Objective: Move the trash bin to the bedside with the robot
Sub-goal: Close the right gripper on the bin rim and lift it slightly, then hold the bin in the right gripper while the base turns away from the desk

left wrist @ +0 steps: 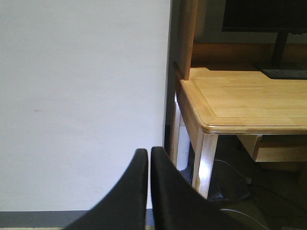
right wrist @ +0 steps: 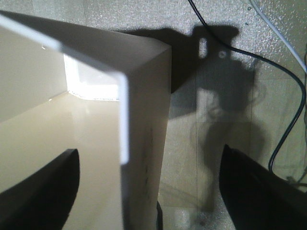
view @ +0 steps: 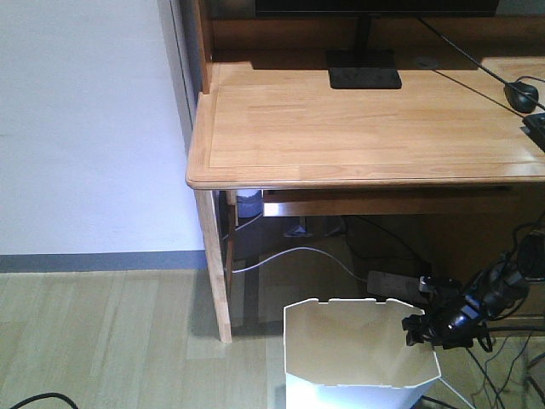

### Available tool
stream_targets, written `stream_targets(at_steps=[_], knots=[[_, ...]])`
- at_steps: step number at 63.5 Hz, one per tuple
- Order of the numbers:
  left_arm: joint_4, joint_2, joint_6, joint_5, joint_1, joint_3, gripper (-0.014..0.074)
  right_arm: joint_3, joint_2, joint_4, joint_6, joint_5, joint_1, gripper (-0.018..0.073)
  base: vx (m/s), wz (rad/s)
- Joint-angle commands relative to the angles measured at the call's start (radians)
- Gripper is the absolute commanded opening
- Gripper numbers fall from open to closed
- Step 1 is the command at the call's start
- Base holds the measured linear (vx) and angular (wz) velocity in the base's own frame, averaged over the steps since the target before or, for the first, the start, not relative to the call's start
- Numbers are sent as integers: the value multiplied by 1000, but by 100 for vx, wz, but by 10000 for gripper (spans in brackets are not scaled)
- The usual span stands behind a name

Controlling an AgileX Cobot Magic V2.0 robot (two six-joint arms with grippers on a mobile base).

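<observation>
The right arm (view: 490, 294) reaches in low from the right edge of the scene. It is slim, black and hung with cables, and its wrist is bent down to the right side of the trash bin (view: 341, 341). The right gripper (view: 423, 328) sits at the rim. In the wrist view the right gripper (right wrist: 148, 151) has its jaws spread wide and released, straddling the bin's thin wall (right wrist: 144, 96) — one dark finger (right wrist: 38, 191) over the cream inside, the other (right wrist: 259, 191) outside above the floor.

The left gripper (left wrist: 145, 151) is held level, facing a plain white wall (left wrist: 81, 96). Its two smooth black jaws are clenched together on nothing.

The bin is white thin plastic with an angular, notched rim. It stands on the pale wood-grain floor (view: 102, 332), near in the scene and just in front of the counter (view: 341, 128) — light varnished wood with rounded edges and a square leg (view: 215, 264). A flat black monitor stand (view: 364, 78) rests at its far side. Thin cables (right wrist: 288, 120) curl over the speckled floor to the bin's right.
</observation>
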Motion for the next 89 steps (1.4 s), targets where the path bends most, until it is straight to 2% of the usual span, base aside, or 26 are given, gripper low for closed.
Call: stream_targets(at_steps=[1, 12, 18, 30, 48, 56, 64, 70, 77, 89], knots=[[0, -13, -2, -81, 0, 26, -6, -41, -32, -7, -5, 35, -5, 552, 0, 0], [0, -13, -2, -81, 0, 26, -6, -98, 14, -12, -5, 73, -5, 487, 0, 0], [0, -13, -2, -81, 0, 26, -6, -135, 30, -34, -5, 123, -5, 407, 0, 0], [0, -13, -2, -81, 0, 26, -6, -165, 15, -43, -3, 210, -5, -17, 0, 0], [0, -13, -2, -81, 0, 26, -6, -155, -94, -12, -35, 321, -8, -9, 0, 0], [0, -13, -2, -81, 0, 26, -6, -38, -201, 42, -70, 228, -8, -7, 0, -2], [0, -13, -2, -81, 0, 26, -6, 134, -318, 165, -244, 166, -8, -7, 0, -1], [0, -13, -2, -81, 0, 26, -6, 230, -398, 291, -399, 205, -8, -7, 0, 0], [0, -13, -2, -81, 0, 26, -6, 336, -498, 389, -527, 251, -8, -7, 0, 0], [0, -13, -2, -81, 0, 26, -6, 503, -634, 451, -607, 266, -8, -7, 0, 0]])
